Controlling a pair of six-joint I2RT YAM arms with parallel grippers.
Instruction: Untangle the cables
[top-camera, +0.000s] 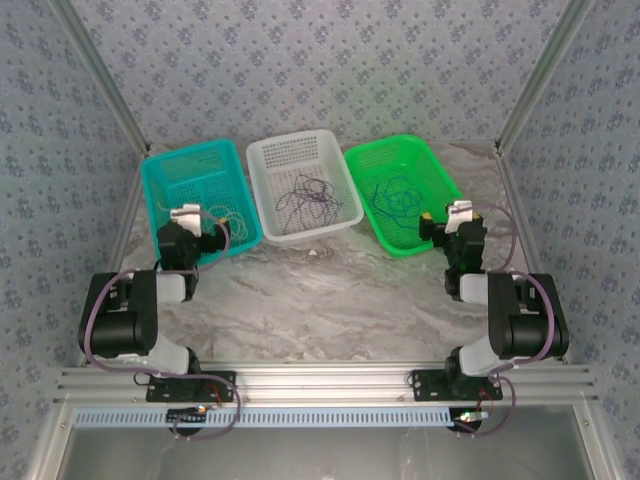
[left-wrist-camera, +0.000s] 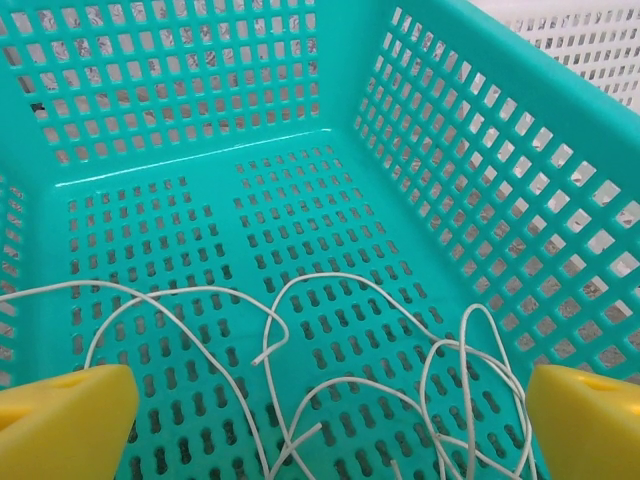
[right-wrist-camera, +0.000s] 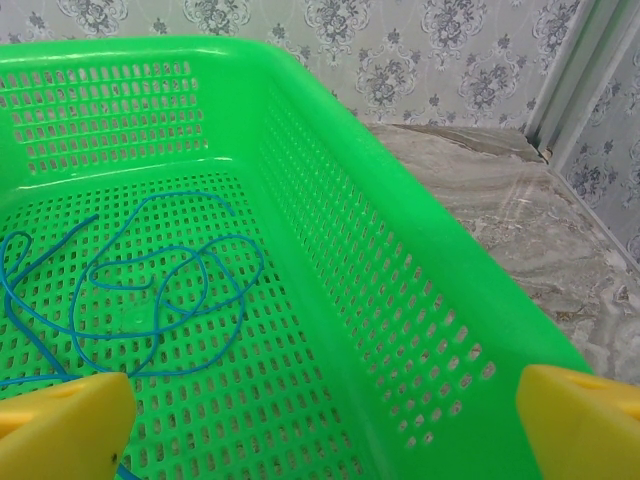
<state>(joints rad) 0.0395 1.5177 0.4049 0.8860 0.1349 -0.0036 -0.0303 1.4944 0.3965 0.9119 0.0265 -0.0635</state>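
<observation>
The cables lie sorted in three baskets. Pale cream cables (top-camera: 234, 216) (left-wrist-camera: 329, 274) loop loosely on the floor of the teal basket (top-camera: 168, 178) (left-wrist-camera: 200, 160). My left gripper (top-camera: 190, 222) (left-wrist-camera: 330, 430) hovers open above them, with nothing between its yellow fingertips (left-wrist-camera: 62, 420). Dark purple cables (top-camera: 308, 192) sit in the white basket (top-camera: 262, 152). A blue cable (top-camera: 395, 200) (right-wrist-camera: 231, 237) curls in the green basket (top-camera: 436, 160) (right-wrist-camera: 400, 220). Over that basket's right wall, my right gripper (top-camera: 460, 216) (right-wrist-camera: 325, 430) is open and empty, its fingertips (right-wrist-camera: 590, 420) wide apart.
The three baskets stand side by side at the back of the marble table (top-camera: 330, 290). Bare table lies between them and the arm bases. The white basket's wall (left-wrist-camera: 590, 40) adjoins the teal one. Metal frame posts (top-camera: 540, 70) flank the table.
</observation>
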